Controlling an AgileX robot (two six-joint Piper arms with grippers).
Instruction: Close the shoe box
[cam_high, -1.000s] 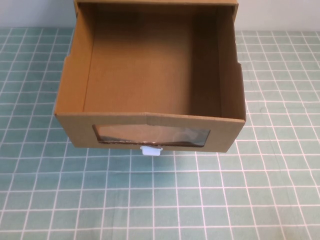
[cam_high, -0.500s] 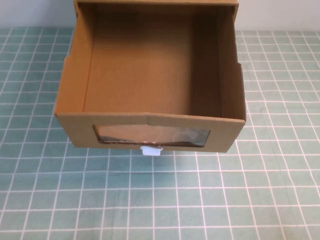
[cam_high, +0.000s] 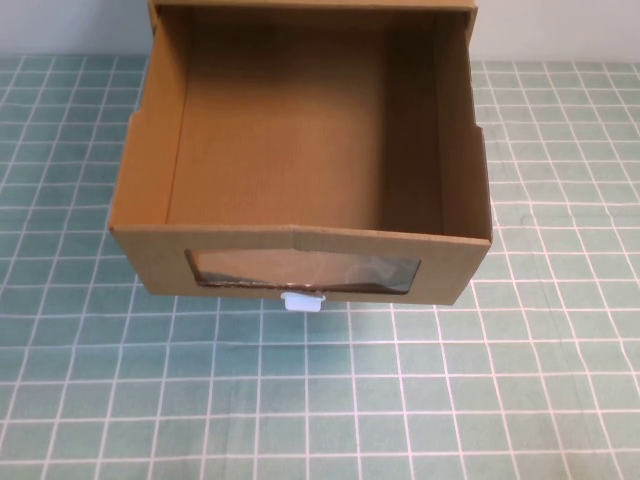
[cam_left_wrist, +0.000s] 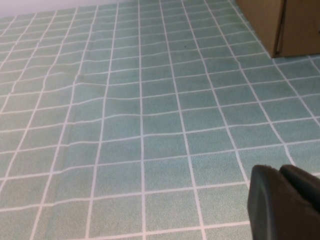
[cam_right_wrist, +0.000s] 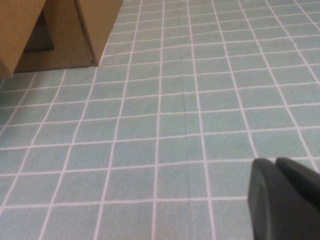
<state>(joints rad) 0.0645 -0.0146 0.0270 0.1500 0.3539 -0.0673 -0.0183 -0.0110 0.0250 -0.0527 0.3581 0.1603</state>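
The shoe box (cam_high: 290, 130) is a brown cardboard drawer, pulled far out of its sleeve (cam_high: 310, 4) toward me and empty inside. Its front has a clear window (cam_high: 300, 272) with a small white pull tab (cam_high: 303, 302) below. Neither arm shows in the high view. In the left wrist view my left gripper (cam_left_wrist: 281, 171) hovers shut and empty over the mat, with a corner of the shoe box (cam_left_wrist: 280, 25) well beyond it. In the right wrist view my right gripper (cam_right_wrist: 275, 162) is likewise shut and empty, with the shoe box (cam_right_wrist: 95, 20) far off.
A green mat with a white grid (cam_high: 320, 400) covers the table around the box. Open mat lies in front of the box and on both sides. A pale wall (cam_high: 60, 25) rises behind the table.
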